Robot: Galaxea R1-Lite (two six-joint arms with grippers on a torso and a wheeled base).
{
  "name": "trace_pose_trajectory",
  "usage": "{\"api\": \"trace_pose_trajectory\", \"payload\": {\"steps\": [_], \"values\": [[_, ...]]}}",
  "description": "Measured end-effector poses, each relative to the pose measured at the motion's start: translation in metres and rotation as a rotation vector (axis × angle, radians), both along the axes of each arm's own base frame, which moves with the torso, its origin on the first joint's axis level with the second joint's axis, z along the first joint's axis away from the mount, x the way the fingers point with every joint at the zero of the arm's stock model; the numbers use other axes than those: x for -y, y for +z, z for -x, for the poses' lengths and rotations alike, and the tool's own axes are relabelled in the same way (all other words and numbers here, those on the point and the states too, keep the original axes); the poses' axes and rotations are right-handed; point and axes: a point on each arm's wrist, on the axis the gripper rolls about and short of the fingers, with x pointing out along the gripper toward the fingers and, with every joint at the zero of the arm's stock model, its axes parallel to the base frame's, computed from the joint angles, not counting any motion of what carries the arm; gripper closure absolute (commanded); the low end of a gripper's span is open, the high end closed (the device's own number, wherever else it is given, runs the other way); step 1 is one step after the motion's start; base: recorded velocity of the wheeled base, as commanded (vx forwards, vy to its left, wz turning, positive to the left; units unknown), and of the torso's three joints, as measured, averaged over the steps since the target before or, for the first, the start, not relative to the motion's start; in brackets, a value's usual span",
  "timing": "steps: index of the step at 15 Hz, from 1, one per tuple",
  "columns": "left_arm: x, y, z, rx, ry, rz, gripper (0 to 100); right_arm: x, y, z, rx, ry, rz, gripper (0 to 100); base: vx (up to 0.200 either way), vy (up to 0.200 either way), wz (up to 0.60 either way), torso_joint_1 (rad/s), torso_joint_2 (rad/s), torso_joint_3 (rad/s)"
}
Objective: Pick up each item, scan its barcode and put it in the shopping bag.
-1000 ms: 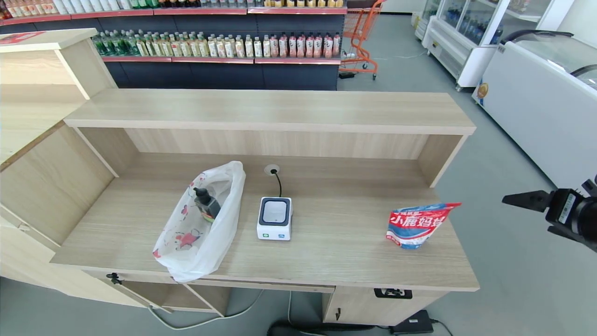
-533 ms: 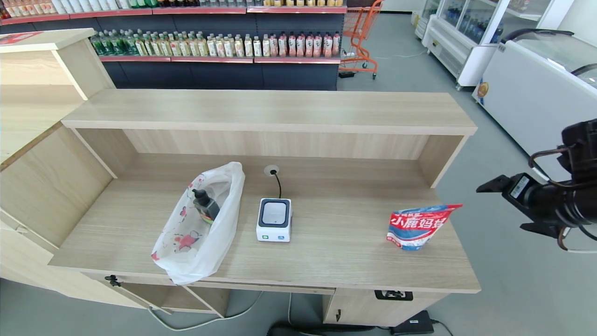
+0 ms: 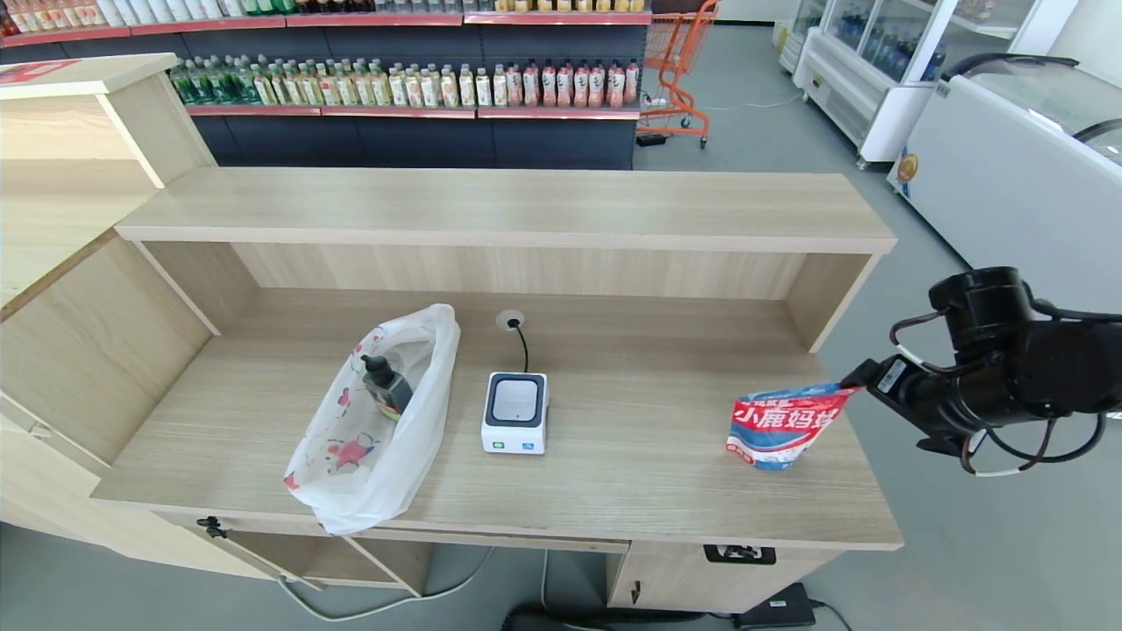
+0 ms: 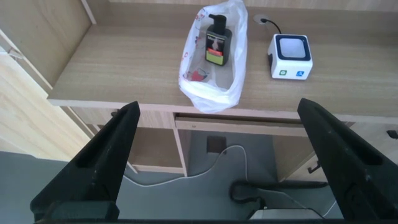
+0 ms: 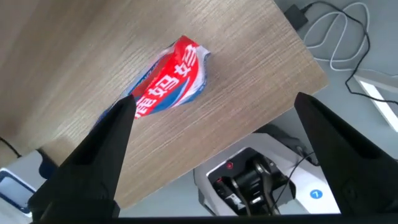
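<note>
Head view: pump bottle [image 3: 387, 386] inside shopping bag [image 3: 372, 482]

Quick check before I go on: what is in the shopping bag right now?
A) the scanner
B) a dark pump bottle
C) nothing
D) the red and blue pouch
B: the dark pump bottle stands inside the shopping bag, while the pouch stands on the counter, well to the bag's right.

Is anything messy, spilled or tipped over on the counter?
Nothing is spilled or broken. The shopping bag flops over the front edge of the counter, with a pump bottle standing inside. The red and blue pouch stands upright.
</note>
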Motion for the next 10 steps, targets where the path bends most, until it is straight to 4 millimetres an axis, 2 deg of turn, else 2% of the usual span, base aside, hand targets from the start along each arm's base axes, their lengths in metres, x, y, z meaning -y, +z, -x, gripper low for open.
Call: {"api": "trace_pose_trajectory", "payload": {"steps": [7, 10], "values": [[0.000, 0.000, 0.000, 0.000, 0.000, 0.000, 0, -0.024, -0.028, -0.038, -0.024, 0.053, 0.026, 0, 0.000, 0.000, 0.00, 0.000, 0.00, 0.000], [0.000, 0.000, 0.000, 0.000, 0.000, 0.000, 0, -0.027, -0.023, -0.035, -0.017, 0.068, 0.023, 0, 0.000, 0.000, 0.00, 0.000, 0.00, 0.000]]}}
